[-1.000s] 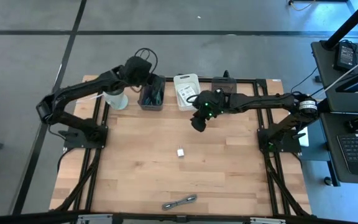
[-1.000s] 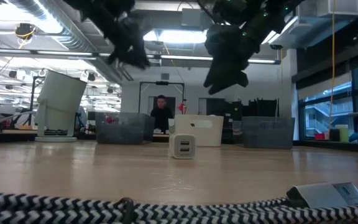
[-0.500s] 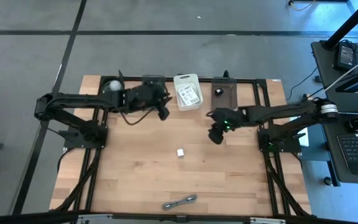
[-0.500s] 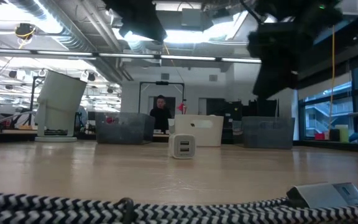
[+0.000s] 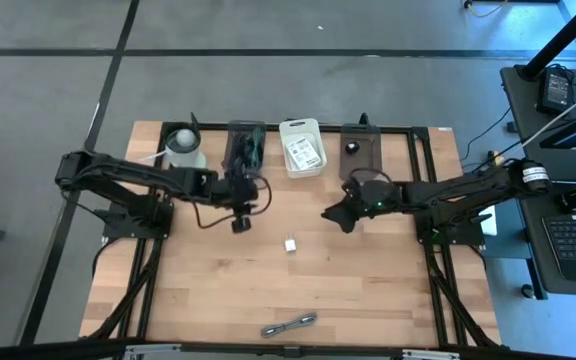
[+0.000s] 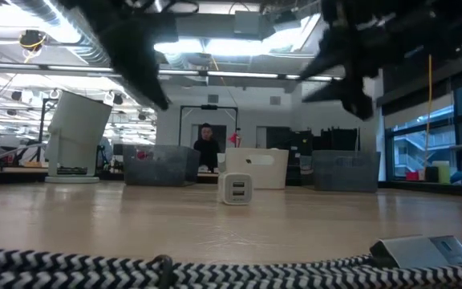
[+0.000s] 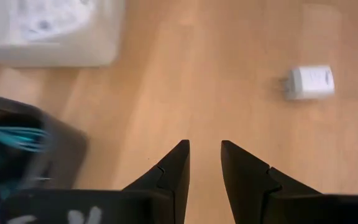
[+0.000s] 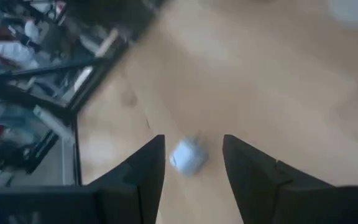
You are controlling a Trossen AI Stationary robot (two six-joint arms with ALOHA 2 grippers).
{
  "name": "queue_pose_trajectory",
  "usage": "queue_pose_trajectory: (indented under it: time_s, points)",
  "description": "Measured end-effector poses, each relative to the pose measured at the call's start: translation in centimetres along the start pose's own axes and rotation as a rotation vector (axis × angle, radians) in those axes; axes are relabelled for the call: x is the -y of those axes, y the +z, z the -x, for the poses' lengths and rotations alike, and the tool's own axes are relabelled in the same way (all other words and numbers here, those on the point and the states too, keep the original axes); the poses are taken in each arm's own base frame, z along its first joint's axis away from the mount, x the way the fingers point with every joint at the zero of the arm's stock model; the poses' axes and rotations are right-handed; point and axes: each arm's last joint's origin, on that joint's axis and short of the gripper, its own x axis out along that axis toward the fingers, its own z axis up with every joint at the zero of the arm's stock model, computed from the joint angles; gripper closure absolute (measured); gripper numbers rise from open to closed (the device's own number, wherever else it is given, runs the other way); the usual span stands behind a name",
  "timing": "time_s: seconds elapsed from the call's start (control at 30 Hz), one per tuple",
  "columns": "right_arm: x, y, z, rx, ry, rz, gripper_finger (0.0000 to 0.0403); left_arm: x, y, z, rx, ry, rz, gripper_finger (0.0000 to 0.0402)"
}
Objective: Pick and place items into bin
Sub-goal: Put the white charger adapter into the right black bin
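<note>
Both arms hung over the middle of the table (image 5: 208, 290), angled at the little white cube-shaped plug (image 5: 291, 244) sitting alone on the wood, probably because it was the next loose item due for a bin. The left gripper (image 7: 205, 149) had its fingers only a narrow gap apart with nothing between them, and the plug was well off to one side of it. The right gripper (image 8: 191, 146) stood wider open, also empty, with the plug showing right between its fingers but farther off, so I'd guess that arm was lined up for the grab. The top-down and table-level cameras both showed the row of bins (image 5: 245, 148) along the far edge, while the table-level camera was the one that caught the striped cable (image 6: 135, 269) up close.
</note>
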Motion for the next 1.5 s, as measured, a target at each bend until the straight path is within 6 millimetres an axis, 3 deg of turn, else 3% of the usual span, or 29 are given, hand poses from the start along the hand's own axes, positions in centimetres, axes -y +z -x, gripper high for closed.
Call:
queue_pose_trajectory:
  time_s: [0.13, 0.27, 0.43, 0.63, 0.83, 1.07, 1.3, 1.5]
  points:
    - [-2.6, 1.9, 0.2, 0.083, -0.062, 0.084, 0.0238, 0.3, -2.2, -1.7, 0.006, -0.036, -0.007, 0.0316]
    - [-5.1, 4.0, -0.8, 0.031, -0.185, 0.105, 0.0238, 0.1, -4.1, -2.3, 0.008, -0.068, -0.024, 0.0316]
    - [-7.6, 5.8, -4.4, -0.109, -0.349, 0.122, 0.0238, -0.6, -5.7, -1.4, 0.03, -0.081, -0.104, 0.0316]
    - [-8.9, 6.4, -9.2, -0.282, -0.511, 0.081, 0.0216, -2.3, -6.8, 0.3, 0.116, -0.072, -0.147, 0.0316]
    - [-9.0, 5.5, -13.0, -0.407, -0.554, -0.053, 0.0151, -3.6, -7.7, 1.6, 0.148, -0.11, -0.135, 0.0316]
    - [-8.0, 2.3, -15.5, -0.516, -0.621, -0.229, 0.008, -4.2, -8.1, 1.9, 0.134, -0.135, -0.176, 0.0316]
    - [-8.0, -0.5, -17.4, -0.523, -0.642, -0.294, 0.0069, -4.5, -8.2, 1.8, 0.126, -0.142, -0.19, 0.0316]
    - [-6.7, -2.2, -19.3, -0.533, -0.678, -0.313, 0.0069, -4.5, -8.2, 1.8, 0.123, -0.142, -0.201, 0.0316]
